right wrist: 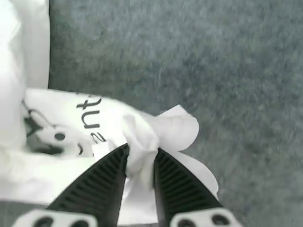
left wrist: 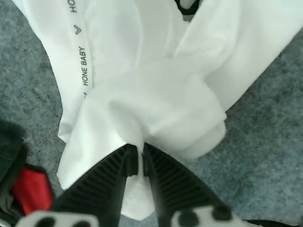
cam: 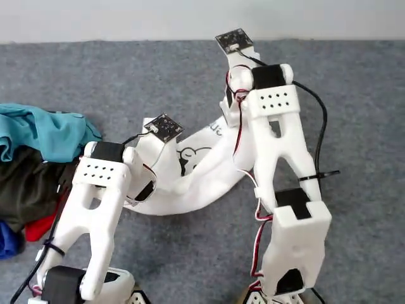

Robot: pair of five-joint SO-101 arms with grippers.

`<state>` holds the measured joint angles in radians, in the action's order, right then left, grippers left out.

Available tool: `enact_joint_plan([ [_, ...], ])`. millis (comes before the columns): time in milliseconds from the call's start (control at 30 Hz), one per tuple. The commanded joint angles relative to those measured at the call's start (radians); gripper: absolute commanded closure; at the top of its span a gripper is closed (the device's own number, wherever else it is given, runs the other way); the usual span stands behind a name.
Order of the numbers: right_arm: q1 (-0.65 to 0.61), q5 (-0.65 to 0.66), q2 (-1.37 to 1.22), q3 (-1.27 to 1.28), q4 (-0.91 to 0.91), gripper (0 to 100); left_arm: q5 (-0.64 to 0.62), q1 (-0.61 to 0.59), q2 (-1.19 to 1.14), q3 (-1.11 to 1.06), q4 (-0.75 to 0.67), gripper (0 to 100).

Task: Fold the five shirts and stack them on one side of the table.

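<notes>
High view: left jaws and right jaws each clamp a bunched fold of the shirt (cam: 209, 172) on the surface (cam: 354, 158), with a clothes pile (cam: 38, 158) nearby

grey carpeted table top (cam: 361, 209), pale wall (cam: 126, 19) behind

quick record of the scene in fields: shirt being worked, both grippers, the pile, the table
shirt in work: white shirt, bunched mid-table, not yet folded
left gripper: jaws shut on a fold of the white shirt
right gripper: jaws shut on a bunched edge of the white shirt
pile: teal shirt, dark shirt, red cloth, blue cloth, heaped unfolded beside the left arm
table: grey, felt-like
</notes>
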<state>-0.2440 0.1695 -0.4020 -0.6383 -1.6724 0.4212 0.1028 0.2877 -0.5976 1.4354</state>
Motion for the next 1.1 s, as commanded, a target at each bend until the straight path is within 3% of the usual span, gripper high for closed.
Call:
enact_joint_plan([
  [0,0.018,-0.003,0.058,-0.029,-0.128,99.0,0.009,-0.006,0.032,0.001,-0.009,98],
  [300,0.021,0.025,0.045,0.252,-0.122,98.6,0.009,-0.006,0.029,-0.002,-0.009,98],
  [533,0.007,0.054,0.051,0.299,-0.119,80.0,0.009,-0.006,0.029,-0.004,-0.009,98],
  [1067,-0.033,0.051,0.041,0.321,-0.113,79.8,0.009,-0.006,0.029,-0.005,-0.009,98],
])
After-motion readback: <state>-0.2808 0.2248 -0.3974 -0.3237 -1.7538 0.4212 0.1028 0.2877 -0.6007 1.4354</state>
